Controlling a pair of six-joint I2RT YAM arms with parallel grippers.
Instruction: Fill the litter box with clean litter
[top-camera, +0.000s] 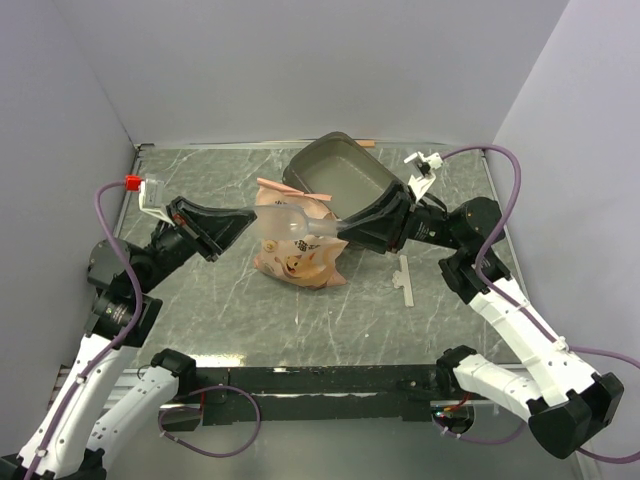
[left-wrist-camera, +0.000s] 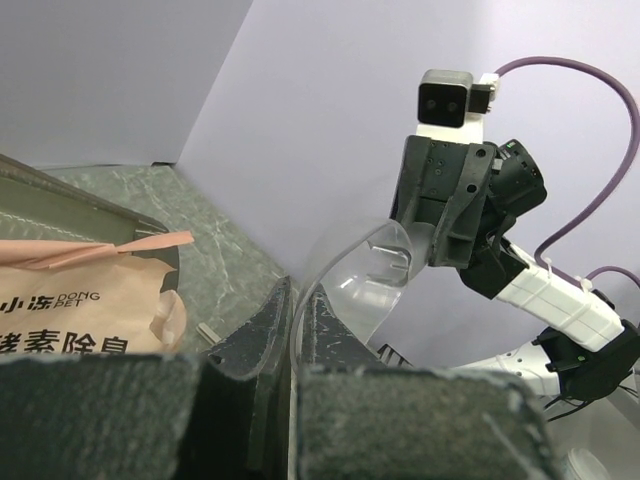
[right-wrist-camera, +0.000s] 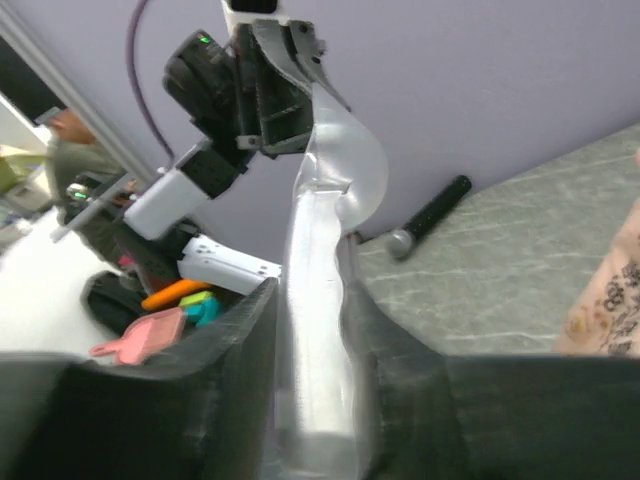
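Note:
The grey-brown litter box (top-camera: 322, 165) lies at the back centre of the table, and its rim (left-wrist-camera: 60, 195) shows at the left of the left wrist view. In front of the box lies an orange-pink printed bag (top-camera: 300, 262) of clean litter, with a clear plastic scoop (top-camera: 285, 228) held in the air above it. My left gripper (top-camera: 250, 225) is shut on the thin rim of the scoop's bowl (left-wrist-camera: 375, 280). From the other side, my right gripper (top-camera: 335, 232) is shut on the scoop's handle (right-wrist-camera: 320, 300), which fills the gap between its fingers.
A small white strip (top-camera: 405, 280) lies on the table to the right of the bag. A black rod-like tool (right-wrist-camera: 430, 215) rests by the wall. Purple walls close in the table on three sides. The right arm reaches across the near corner of the litter box.

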